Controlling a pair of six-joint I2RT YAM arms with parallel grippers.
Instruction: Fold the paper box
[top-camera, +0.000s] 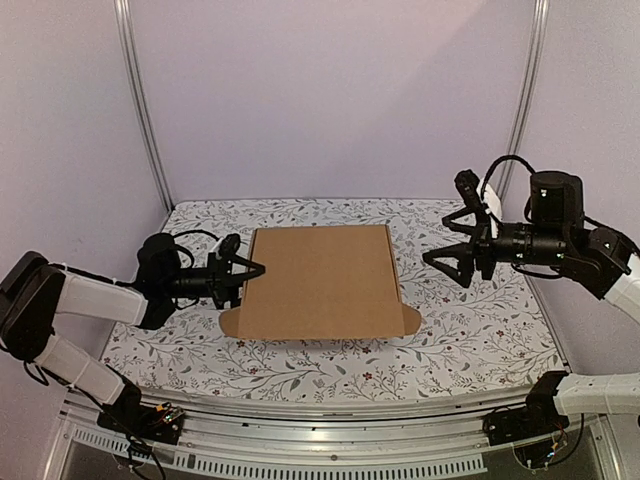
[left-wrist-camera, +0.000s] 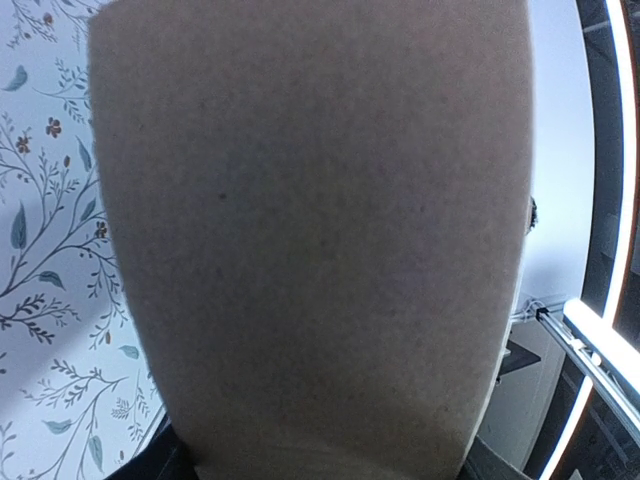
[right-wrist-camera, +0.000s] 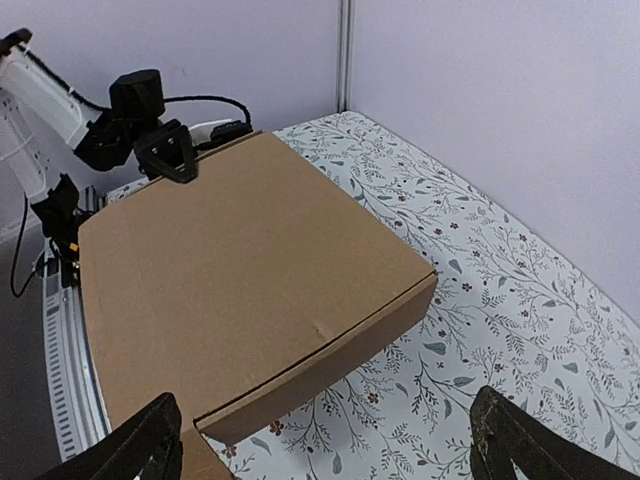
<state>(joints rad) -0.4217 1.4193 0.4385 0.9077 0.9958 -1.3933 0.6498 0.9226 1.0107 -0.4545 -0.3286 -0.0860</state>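
Bright, even light; paper box (left-wrist-camera: 310, 240) blurred (too close) in left wrist view.

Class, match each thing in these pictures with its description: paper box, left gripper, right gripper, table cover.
Things:
1. paper box
2. left gripper
3. right gripper
4. table cover

Descriptions:
A. white with a leafy print
B. wide open, clear of the box
C. plain brown, lid down
D. at the box's left edge

Pairs: 1-C, 2-D, 3-B, 4-A
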